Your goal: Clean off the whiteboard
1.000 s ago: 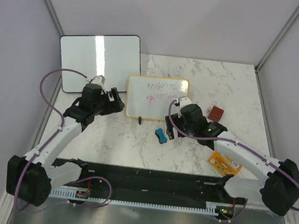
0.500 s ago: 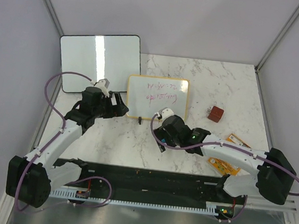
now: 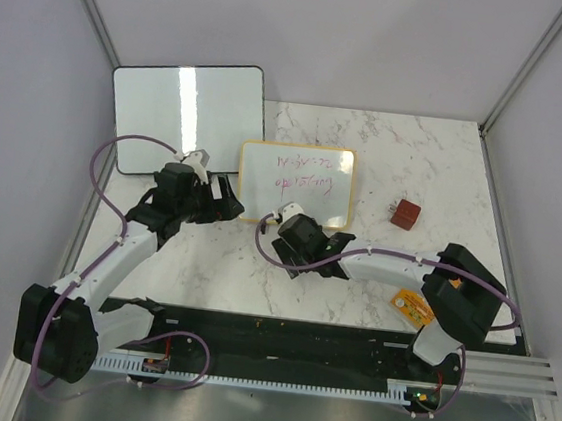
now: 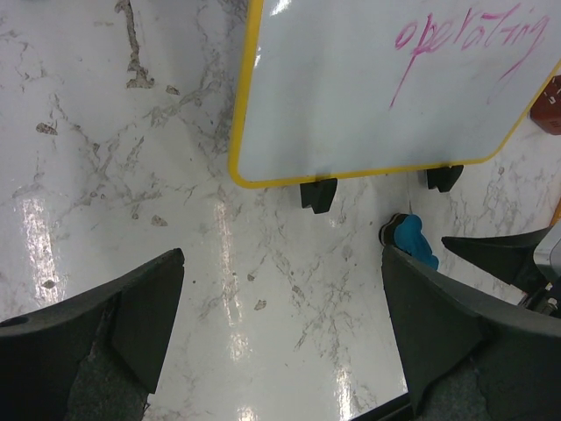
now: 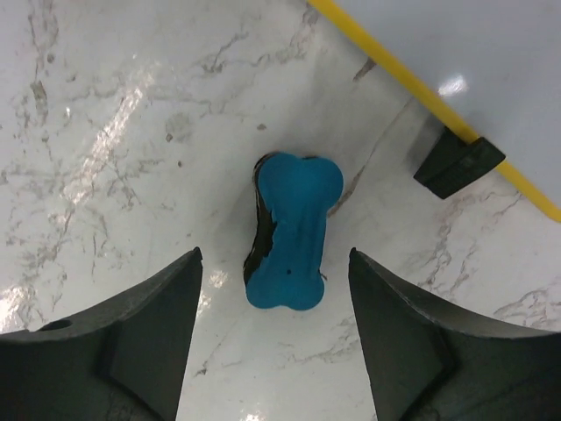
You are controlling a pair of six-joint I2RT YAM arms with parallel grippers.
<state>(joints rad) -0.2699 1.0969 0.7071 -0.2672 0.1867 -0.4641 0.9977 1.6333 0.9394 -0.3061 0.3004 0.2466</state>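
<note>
The whiteboard has a yellow frame, black feet and pink-red handwriting, and stands mid-table; its lower part shows in the left wrist view. A blue bone-shaped eraser lies on the marble just in front of it, also seen in the left wrist view. My right gripper is open and sits directly over the eraser, with one jaw on each side of its near end, not touching it. In the top view the right gripper hides the eraser. My left gripper is open and empty by the board's near-left corner.
A larger blank glossy board with a black edge lies at the back left. A small red-brown block sits right of the whiteboard. An orange packet lies near the right arm's base. The whiteboard's black foot is close to the eraser.
My right arm has swung left and pulled back, bringing its open gripper over the blue eraser. My left gripper has shifted slightly right toward the whiteboard's corner.
</note>
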